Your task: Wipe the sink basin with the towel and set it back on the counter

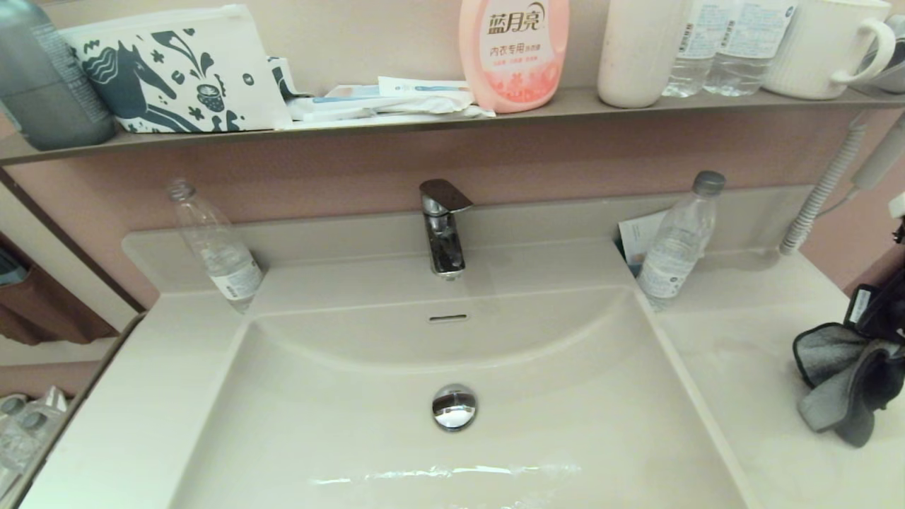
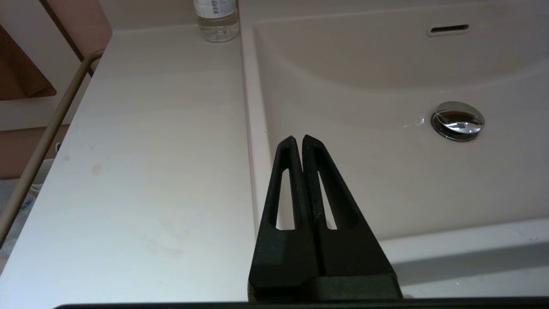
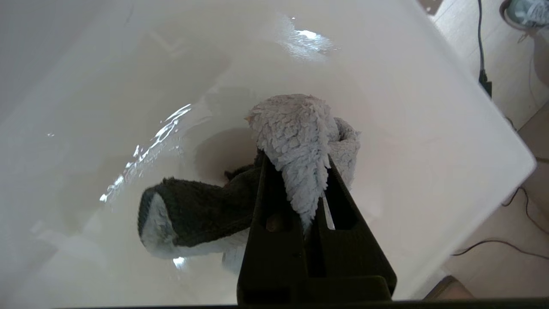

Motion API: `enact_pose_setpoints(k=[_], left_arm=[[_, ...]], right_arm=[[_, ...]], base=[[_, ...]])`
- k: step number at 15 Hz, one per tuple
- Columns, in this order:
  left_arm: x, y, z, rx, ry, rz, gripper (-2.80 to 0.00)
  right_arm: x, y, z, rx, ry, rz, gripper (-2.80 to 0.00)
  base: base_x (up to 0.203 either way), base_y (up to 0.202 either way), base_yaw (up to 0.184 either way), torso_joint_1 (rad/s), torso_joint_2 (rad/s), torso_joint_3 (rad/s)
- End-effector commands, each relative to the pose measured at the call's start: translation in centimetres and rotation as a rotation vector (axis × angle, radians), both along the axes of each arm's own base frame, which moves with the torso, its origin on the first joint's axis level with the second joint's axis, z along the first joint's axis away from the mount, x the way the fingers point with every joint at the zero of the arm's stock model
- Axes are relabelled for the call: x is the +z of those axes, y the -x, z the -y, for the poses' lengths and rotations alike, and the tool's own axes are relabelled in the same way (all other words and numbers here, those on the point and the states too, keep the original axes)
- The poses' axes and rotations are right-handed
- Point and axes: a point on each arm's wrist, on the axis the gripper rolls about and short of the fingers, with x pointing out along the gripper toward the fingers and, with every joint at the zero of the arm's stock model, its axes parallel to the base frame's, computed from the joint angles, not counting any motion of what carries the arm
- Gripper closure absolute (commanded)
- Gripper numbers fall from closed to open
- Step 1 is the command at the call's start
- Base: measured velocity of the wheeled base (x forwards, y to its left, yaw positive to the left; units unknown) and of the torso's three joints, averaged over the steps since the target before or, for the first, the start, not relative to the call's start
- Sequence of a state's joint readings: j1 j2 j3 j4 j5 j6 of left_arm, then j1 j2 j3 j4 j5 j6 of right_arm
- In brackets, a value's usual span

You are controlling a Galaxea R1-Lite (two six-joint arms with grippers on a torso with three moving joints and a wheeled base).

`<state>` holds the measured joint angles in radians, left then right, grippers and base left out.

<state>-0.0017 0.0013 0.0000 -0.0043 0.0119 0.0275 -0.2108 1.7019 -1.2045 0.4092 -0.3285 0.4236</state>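
Observation:
The towel (image 1: 841,382) hangs bunched at the far right, over the right-hand counter (image 1: 735,367) beside the sink basin (image 1: 339,424). My right gripper (image 1: 873,339) is shut on it. In the right wrist view the pale face of the towel (image 3: 300,128) is pinched between the black fingers (image 3: 274,206) of the right gripper (image 3: 296,161), and a dark fold droops to one side. I cannot tell whether its lower end touches the counter (image 3: 407,107). The basin holds only the chrome drain plug (image 1: 454,406) and streaks of water. My left gripper (image 2: 299,138) is shut and empty above the basin's left rim (image 2: 253,128).
A chrome faucet (image 1: 443,226) stands behind the basin. Clear bottles (image 1: 219,247) (image 1: 675,244) stand at both back corners, with a paper card (image 1: 636,237) behind the right one. The brown-grey shelf (image 1: 424,120) above carries bottles, a pouch and a mug. A coiled cord (image 1: 824,191) hangs at the right.

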Motion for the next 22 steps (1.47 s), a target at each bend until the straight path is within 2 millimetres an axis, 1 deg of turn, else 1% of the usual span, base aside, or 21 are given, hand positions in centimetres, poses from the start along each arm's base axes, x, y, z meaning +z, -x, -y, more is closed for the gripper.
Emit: enact_pose_setpoints(k=[1,2,3,5,7,8,10,11,13,16,18,22], left_arm=[[0.0,0.0,0.0,0.001,0.000,0.000,0.00],[0.0,0.0,0.0,0.001,0.000,0.000,0.00],[0.0,0.0,0.0,0.001,0.000,0.000,0.00],[0.0,0.0,0.0,0.001,0.000,0.000,0.00],[0.0,0.0,0.0,0.001,0.000,0.000,0.00],[0.0,0.0,0.0,0.001,0.000,0.000,0.00],[0.0,0.0,0.0,0.001,0.000,0.000,0.00],[0.0,0.0,0.0,0.001,0.000,0.000,0.00],[0.0,0.0,0.0,0.001,0.000,0.000,0.00],[0.0,0.0,0.0,0.001,0.000,0.000,0.00],[0.0,0.0,0.0,0.001,0.000,0.000,0.00],[0.0,0.0,0.0,0.001,0.000,0.000,0.00]], right_arm=[[-2.2,-1.3,0.1,-0.008,-0.017,-0.065,0.00],[-2.8,-1.6,0.4,-0.032,-0.015,-0.081,0.00],[-3.6,-1.8,1.2,-0.097,0.008,-0.104,0.00],[-5.2,-1.4,2.6,-0.160,0.009,-0.162,0.00],[-6.3,-1.3,3.2,-0.196,0.001,-0.188,0.00],[-6.2,-1.3,3.3,-0.203,-0.001,-0.175,-2.80],[-5.1,-1.3,3.0,-0.199,0.003,-0.131,-2.80],[-4.1,-1.3,2.8,-0.193,0.007,-0.098,-2.80],[-1.5,-0.9,1.9,-0.165,0.016,-0.025,-2.80],[2.2,0.4,0.4,-0.127,0.018,0.026,-2.80],[3.2,1.2,-0.2,-0.113,0.019,0.041,-2.80],[4.0,2.7,-0.4,-0.138,0.000,0.050,-2.80]], base=[[0.000,0.000,0.000,0.000,0.00,0.000],[0.000,0.000,0.000,0.000,0.00,0.000],[0.000,0.000,0.000,0.000,0.00,0.000],[0.000,0.000,0.000,0.000,0.00,0.000],[0.000,0.000,0.000,0.000,0.00,0.000],[0.000,0.000,0.000,0.000,0.00,0.000],[0.000,0.000,0.000,0.000,0.00,0.000],[0.000,0.000,0.000,0.000,0.00,0.000],[0.000,0.000,0.000,0.000,0.00,0.000],[0.000,0.000,0.000,0.000,0.00,0.000],[0.000,0.000,0.000,0.000,0.00,0.000],[0.000,0.000,0.000,0.000,0.00,0.000]])
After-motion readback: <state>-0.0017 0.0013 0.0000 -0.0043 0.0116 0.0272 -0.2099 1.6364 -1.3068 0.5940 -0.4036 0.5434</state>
